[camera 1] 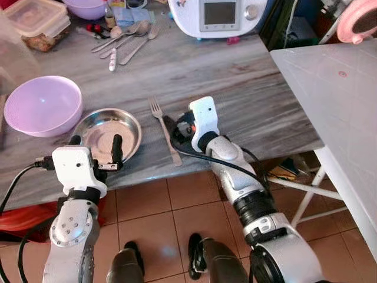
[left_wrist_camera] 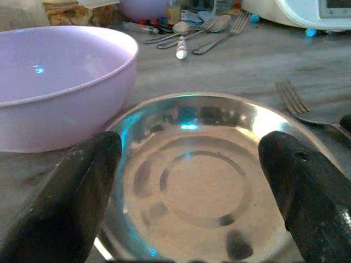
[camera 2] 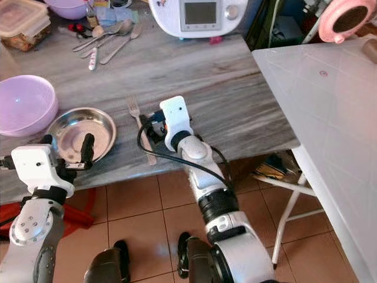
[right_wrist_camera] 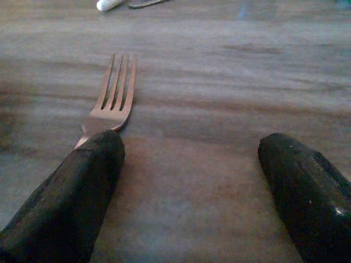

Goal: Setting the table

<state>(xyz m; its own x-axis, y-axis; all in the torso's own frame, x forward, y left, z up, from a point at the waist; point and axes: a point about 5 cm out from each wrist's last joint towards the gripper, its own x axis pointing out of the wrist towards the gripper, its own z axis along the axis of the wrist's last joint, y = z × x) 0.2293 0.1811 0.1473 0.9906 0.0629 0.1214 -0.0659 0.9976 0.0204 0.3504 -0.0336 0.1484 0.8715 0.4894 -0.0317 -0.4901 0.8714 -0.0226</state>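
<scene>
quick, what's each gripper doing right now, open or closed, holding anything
Left gripper: open, empty, fingers either side of the steel plate's near rim.
Right gripper: open, empty, low over the table beside the fork.

No legible text, label, brand, number or sign was recorded on any item. The white appliance (camera 1: pixel 219 16) at the far edge of the worktop (camera 1: pixel 235 88) carried a grey display screen, but nothing on it could be read. The lidded container (camera 1: pixel 36 17) at the far left corner bore no readable marking either.
</scene>
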